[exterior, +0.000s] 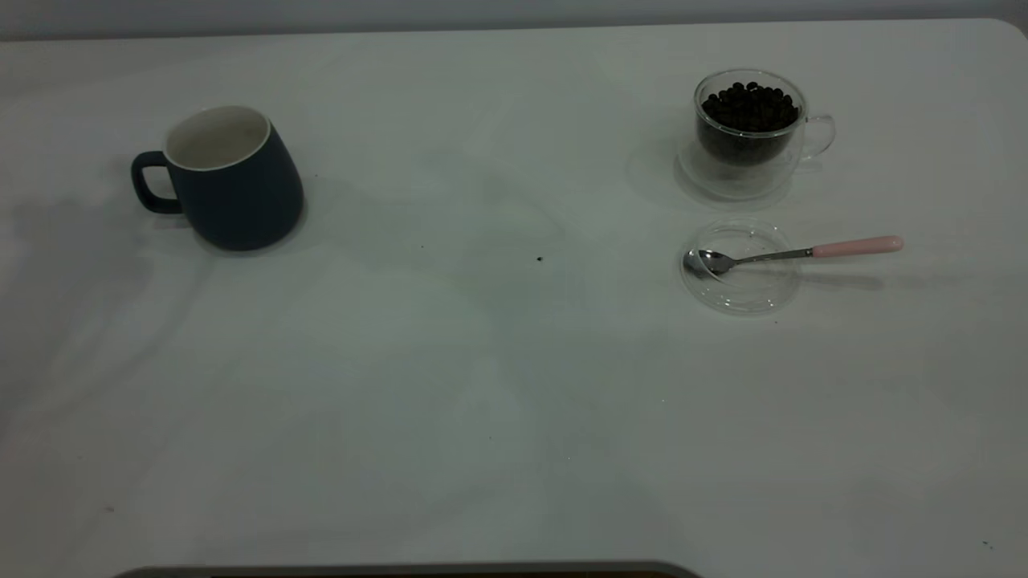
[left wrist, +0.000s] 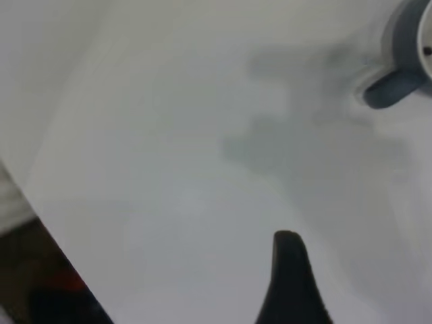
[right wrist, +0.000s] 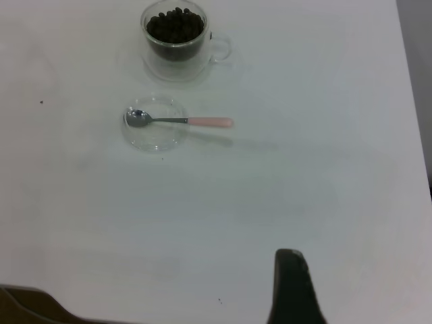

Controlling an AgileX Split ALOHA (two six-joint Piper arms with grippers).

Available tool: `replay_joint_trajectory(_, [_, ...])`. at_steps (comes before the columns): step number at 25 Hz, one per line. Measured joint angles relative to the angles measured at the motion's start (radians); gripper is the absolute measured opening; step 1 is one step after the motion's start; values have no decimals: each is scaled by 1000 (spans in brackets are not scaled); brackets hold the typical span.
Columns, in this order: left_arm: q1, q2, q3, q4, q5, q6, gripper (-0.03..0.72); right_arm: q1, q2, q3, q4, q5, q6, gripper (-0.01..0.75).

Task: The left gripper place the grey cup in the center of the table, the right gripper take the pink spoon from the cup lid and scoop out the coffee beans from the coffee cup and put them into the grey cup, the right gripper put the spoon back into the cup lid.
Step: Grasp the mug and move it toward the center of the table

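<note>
Landmark: the grey cup (exterior: 227, 178), upright on the tabletop (exterior: 482, 385), handle turned away from the middle, inside looks empty.
Coffee cup (exterior: 748, 132): far across from the grey cup, well apart, holding the coffee beans (exterior: 751, 104) close to its rim.
Cup lid (exterior: 739, 265): just beside the coffee cup on its near side, also well apart from the grey cup.
Pink spoon (exterior: 795, 254): bowl resting in the lid, pink handle reaching out past the lid's rim on the side away from the grey cup.
Left tool (left wrist: 290, 280): only one dark finger shows in its wrist view, so you cannot tell whether it is spread or pressed together; it is off the grey cup, whose handle sits at the view's edge.
Right tool (right wrist: 291, 287): again a single finger in view, state cannot be told; it is well back from the lid and spoon.
Step in hand (judged): the left tool is already moving; the grey cup goes to the middle first.
Advice: bring the left tool to the grey cup's handle or rim, grip squarely, and keep the cup level as you carry it. Set it down short of the lid.
Risk: a one-sided grip could tip the cup.
</note>
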Motion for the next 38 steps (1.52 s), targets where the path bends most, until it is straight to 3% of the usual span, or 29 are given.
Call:
replay_joint_trajectory(5, [0, 169, -34, -1, 37, 283, 586, 0, 0, 0, 0, 0, 0, 530])
replay_joint_trajectory(13, [-22, 341, -34, 8, -74, 495, 586, 0, 0, 0, 0, 0, 0, 530])
replay_joint_trajectory(27, [-135, 469, -35, 92, -252, 527, 586, 0, 0, 0, 0, 0, 0, 530])
replay_joint_trajectory(38, [-314, 480, -35, 3, -384, 492, 586, 0, 0, 0, 0, 0, 0, 530])
